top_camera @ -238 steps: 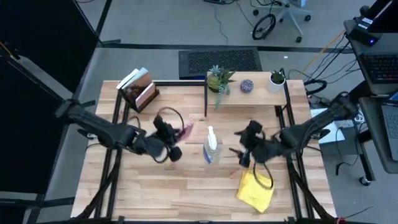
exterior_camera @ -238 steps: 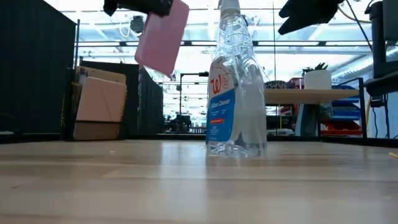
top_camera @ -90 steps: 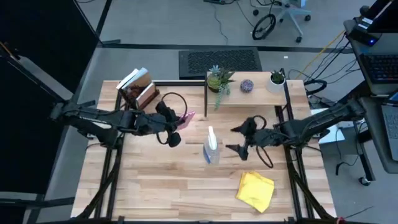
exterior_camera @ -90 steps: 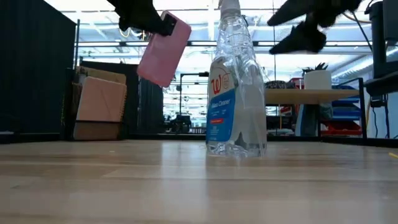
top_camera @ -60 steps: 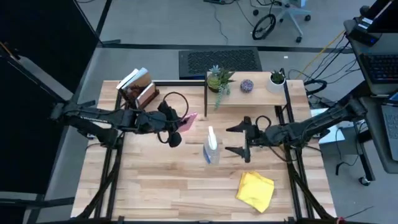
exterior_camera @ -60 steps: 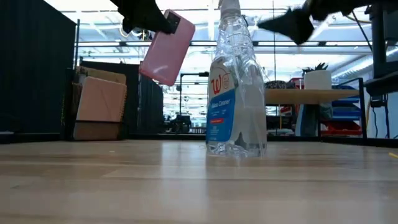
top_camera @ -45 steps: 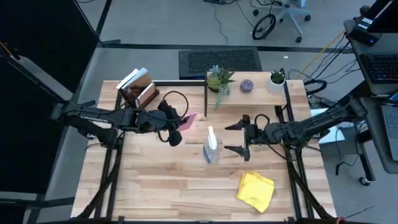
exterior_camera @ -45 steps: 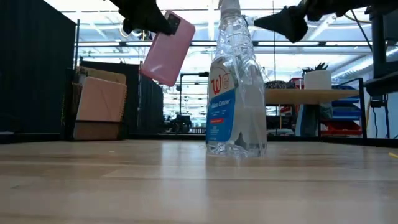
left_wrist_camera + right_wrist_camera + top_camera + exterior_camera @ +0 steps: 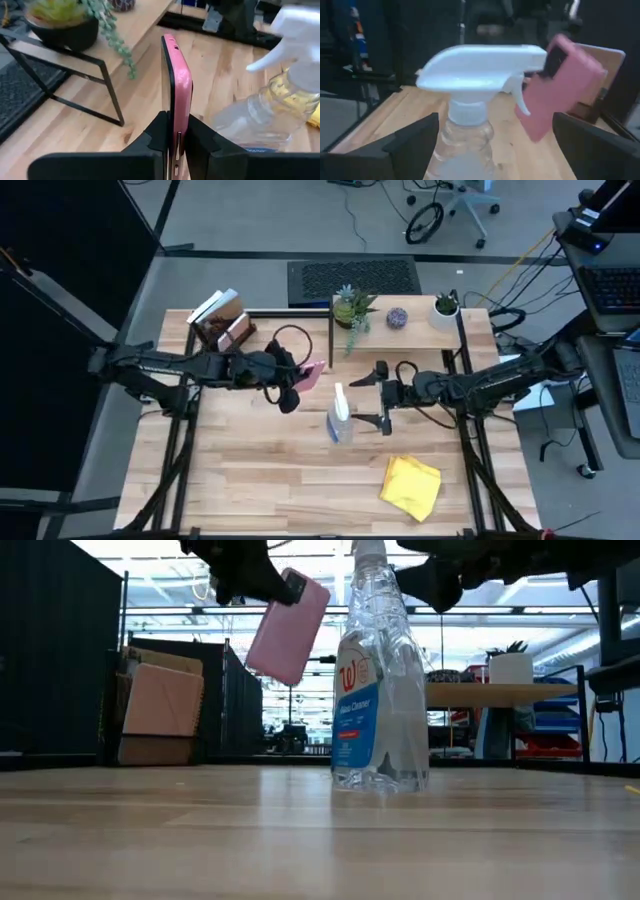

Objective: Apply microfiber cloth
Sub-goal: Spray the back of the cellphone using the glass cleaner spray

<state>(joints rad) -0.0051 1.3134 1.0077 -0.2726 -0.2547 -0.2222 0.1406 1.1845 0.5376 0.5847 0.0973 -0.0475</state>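
High view: spread right end effector has neared the spray bottle; left end effector pinches the pink phone.

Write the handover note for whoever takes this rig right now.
Left hand: shut on the pink-cased phone, held in the air beside the spray bottle.
Right hand: open, empty, fingers either side of the bottle's white trigger head, not touching it as far as I can tell.
Microfiber cloth: lying folded on the table, near its front edge, on the right arm's side, apart from both hands.
Done: phone lifted.
Left: take the bottle and spray the phone, then pick up the cloth and wipe the phone.
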